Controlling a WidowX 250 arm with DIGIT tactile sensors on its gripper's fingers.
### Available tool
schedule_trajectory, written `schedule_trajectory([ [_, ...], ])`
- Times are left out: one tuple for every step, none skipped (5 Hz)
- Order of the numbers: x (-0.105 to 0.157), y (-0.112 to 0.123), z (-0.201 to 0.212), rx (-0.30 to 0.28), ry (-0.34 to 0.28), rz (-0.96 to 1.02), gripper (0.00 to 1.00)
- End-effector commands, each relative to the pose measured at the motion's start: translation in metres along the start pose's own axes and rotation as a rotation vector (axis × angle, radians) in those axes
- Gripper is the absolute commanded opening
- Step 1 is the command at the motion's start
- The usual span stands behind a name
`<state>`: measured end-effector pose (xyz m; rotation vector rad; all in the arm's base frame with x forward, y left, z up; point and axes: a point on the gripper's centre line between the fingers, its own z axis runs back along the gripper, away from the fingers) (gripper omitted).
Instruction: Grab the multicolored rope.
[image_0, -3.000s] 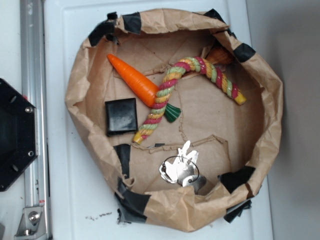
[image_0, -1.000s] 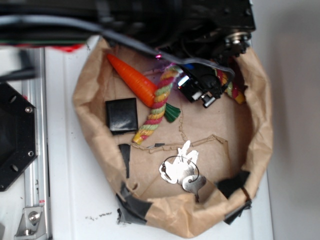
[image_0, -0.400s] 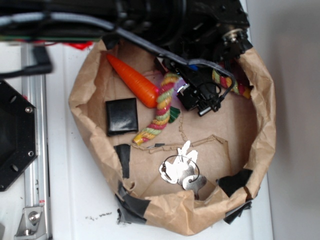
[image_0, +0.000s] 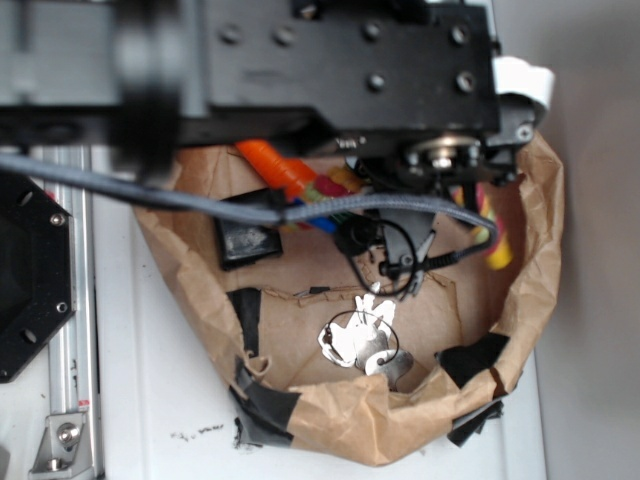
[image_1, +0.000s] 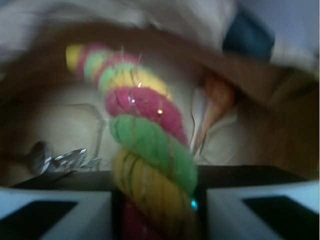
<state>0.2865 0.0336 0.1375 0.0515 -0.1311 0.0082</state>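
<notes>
Rope (image_1: 150, 150) now sits between the fingers of the gripper (image_1: 157, 210), closed around it, near the far rim of the paper bowl (image_0: 530, 300); 0.4 s ago it lay ungripped. Grasp looks made.

Exterior view: the arm (image_0: 300, 70) hides most of the multicolored rope (image_0: 497, 250) and carrot (image_0: 275, 165). Wrist view: blurred; rope's lower end cut off.
</notes>
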Motion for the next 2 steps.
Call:
schedule_trajectory([
  [-0.0087,-0.0168,0.0462,0.038,-0.005,-0.142,0.00],
  [-0.0108,-0.0143,0.0434,0.027,0.040,-0.127,0.00],
])
